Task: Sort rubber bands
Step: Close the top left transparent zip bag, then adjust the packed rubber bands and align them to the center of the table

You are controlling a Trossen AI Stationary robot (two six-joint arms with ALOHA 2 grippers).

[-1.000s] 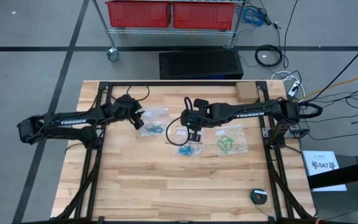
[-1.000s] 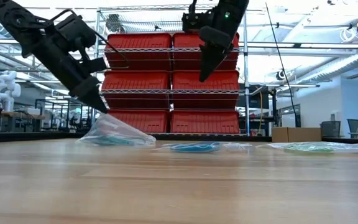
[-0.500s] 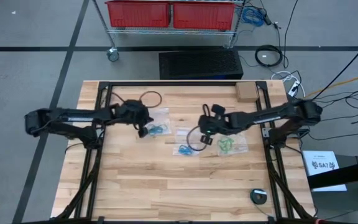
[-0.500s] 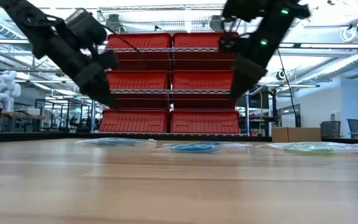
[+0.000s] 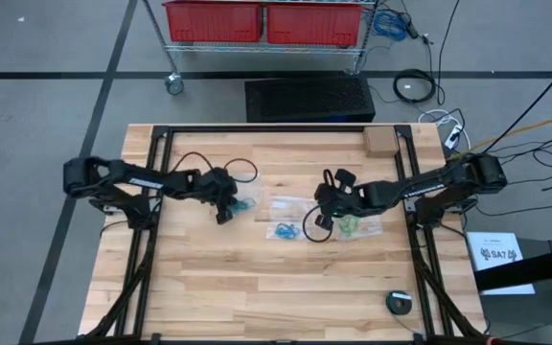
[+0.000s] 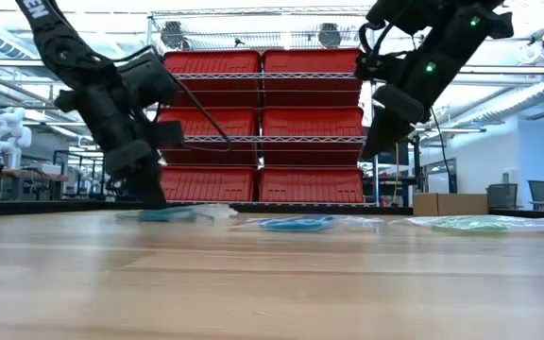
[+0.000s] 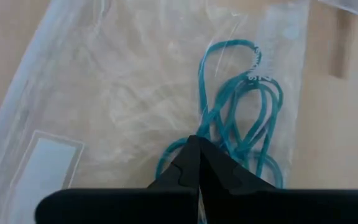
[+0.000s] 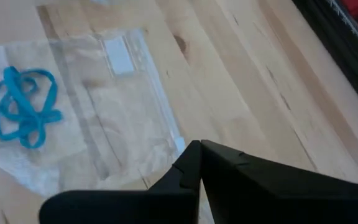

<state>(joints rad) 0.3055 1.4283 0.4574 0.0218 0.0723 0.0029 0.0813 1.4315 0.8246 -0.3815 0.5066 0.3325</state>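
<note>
Rubber bands (image 7: pixel 241 118) bagged, teal just ahead of left hand (image 7: pixel 196 144), pressed together, empty. Right hand (image 8: pixel 197 149) likewise. Sorting looks done; next, withdraw.

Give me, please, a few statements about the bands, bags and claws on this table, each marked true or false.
1. The left claw is shut, down at the bag of teal rubber bands. True.
2. The right claw stands wide open. False: its fingers are together.
3. The blue rubber bands lie inside a clear bag. True.
4. The green rubber bands hang from the right claw. False: they lie on the table.
5. Three bags lie on the table. True.
</note>
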